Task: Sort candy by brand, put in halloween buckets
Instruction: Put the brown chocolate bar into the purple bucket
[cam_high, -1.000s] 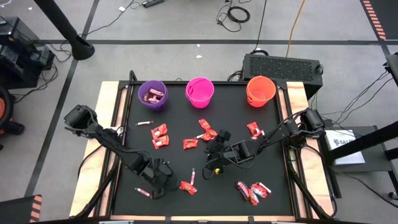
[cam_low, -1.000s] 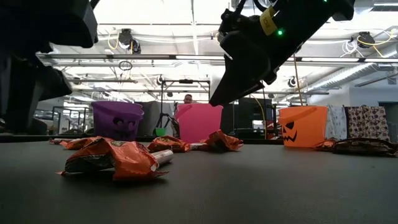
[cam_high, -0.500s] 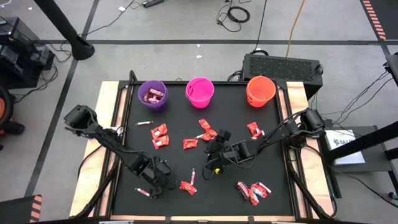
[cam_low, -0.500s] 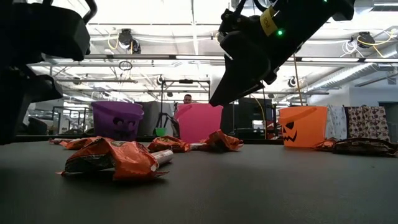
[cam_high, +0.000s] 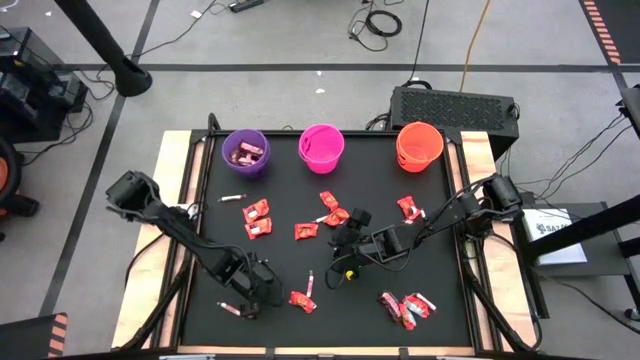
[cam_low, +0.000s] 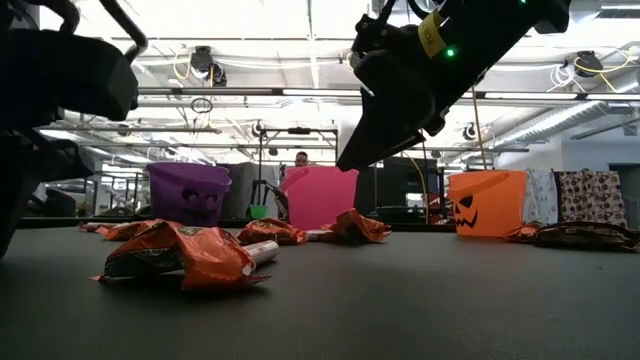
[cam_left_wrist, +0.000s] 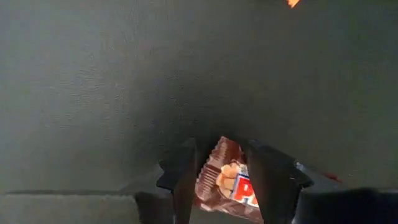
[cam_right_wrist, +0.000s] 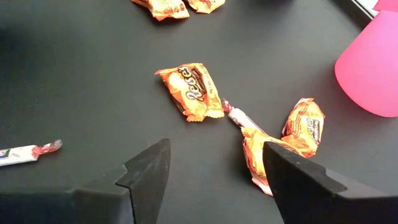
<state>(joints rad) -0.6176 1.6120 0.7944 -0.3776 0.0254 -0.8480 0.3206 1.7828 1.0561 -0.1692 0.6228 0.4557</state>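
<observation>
Candy (cam_high: 258, 219) lies scattered on the black table (cam_high: 280, 170) in the high view, with purple (cam_high: 245, 152), pink (cam_high: 321, 147) and orange (cam_high: 419, 145) buckets along the far edge. The left gripper (cam_high: 247, 297) sits low at the near left; the right gripper (cam_high: 340, 243) hangs mid-table. The low view cuts off both arms. In the left wrist view the fingers (cam_left_wrist: 180, 177) clamp a maroon candy (cam_left_wrist: 227, 182), partly hidden. In the right wrist view the jaws stand wide apart over an orange wrapper (cam_right_wrist: 191, 91).
</observation>
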